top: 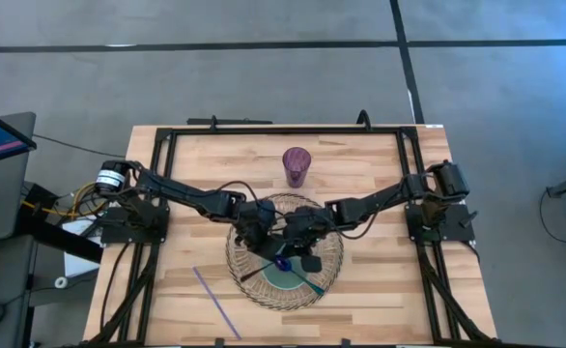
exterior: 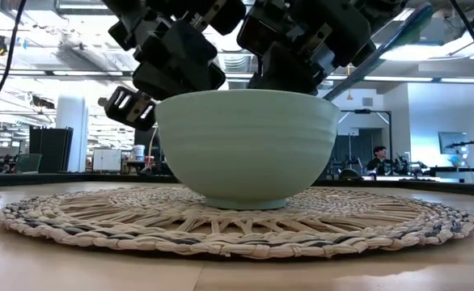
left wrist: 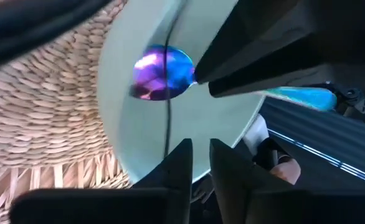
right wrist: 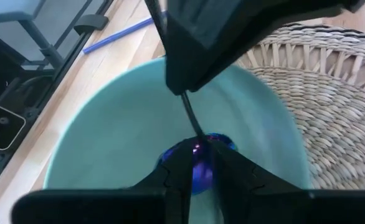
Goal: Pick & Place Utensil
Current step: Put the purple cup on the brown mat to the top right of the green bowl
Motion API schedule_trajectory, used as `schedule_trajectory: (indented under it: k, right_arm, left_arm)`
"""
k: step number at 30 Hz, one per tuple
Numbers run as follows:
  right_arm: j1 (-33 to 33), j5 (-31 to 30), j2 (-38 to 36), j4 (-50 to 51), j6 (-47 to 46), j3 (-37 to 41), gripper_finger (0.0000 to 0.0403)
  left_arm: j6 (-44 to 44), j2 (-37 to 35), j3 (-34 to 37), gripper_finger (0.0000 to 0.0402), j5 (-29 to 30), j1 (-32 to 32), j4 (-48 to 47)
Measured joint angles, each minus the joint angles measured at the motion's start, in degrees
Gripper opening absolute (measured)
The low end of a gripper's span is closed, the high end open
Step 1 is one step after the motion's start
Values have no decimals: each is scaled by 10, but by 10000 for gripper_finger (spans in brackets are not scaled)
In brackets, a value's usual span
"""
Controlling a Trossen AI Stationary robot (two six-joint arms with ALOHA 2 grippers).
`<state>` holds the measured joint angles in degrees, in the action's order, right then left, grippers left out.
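Observation:
A pale green bowl [top: 291,280] [exterior: 245,145] stands on a round woven mat [top: 249,285]. My right gripper [top: 302,253] [right wrist: 195,171] hangs over the bowl, shut on a spoon with a shiny blue-purple head [left wrist: 161,73] and a teal handle [top: 312,280]. My left gripper [top: 262,242] [left wrist: 200,162] hovers over the bowl's far-left side, its fingers almost together. A thin dark stick [left wrist: 168,121] [right wrist: 192,115] runs across the bowl's inside and passes the spoon head. One end of the stick pokes out over the mat [top: 244,278]. My right gripper pinches the spoon across its neck [left wrist: 201,73], right behind the head, coming from above and slanting down. The head sits low inside the bowl. The teal handle [exterior: 383,44] slants up and out past the near-right rim. My left gripper: the stick meets one fingertip [left wrist: 177,152], but I cannot tell whether they touch.
A purple cup [top: 297,166] stands on the table beyond the mat. A thin blue straw [top: 215,302] [right wrist: 117,36] lies on the wood near the near-left corner. A black frame [top: 167,135] runs along the table's sides. Both grippers crowd the space above the bowl.

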<state>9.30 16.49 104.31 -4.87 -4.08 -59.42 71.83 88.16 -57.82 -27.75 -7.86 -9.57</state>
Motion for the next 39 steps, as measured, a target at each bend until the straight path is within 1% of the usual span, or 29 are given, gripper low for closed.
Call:
schedule_trajectory:
  k: [6,13,23,31,35,37,39]
  right_arm:
    - [0,0,0,6,0,0,52]
    - [0,0,0,14,0,0,52]
    - [-4,0,0,-18,-5,0,52]
    - [-4,0,0,-18,-3,0,52]
    - [-11,0,0,-23,0,0,52]
    - [-18,0,0,-39,16,0,52]
    - [-24,-3,-1,-58,13,0,52]
  left_arm:
    - [0,0,0,69,-1,2,18]
    - [-10,0,0,61,-1,2,86]
    - [-140,0,0,57,0,1,98]
    - [-232,-7,1,57,0,1,101]
    - [-280,-32,1,57,4,3,98]
    - [-309,-50,1,57,11,2,99]
    - [-342,-72,1,57,13,3,98]
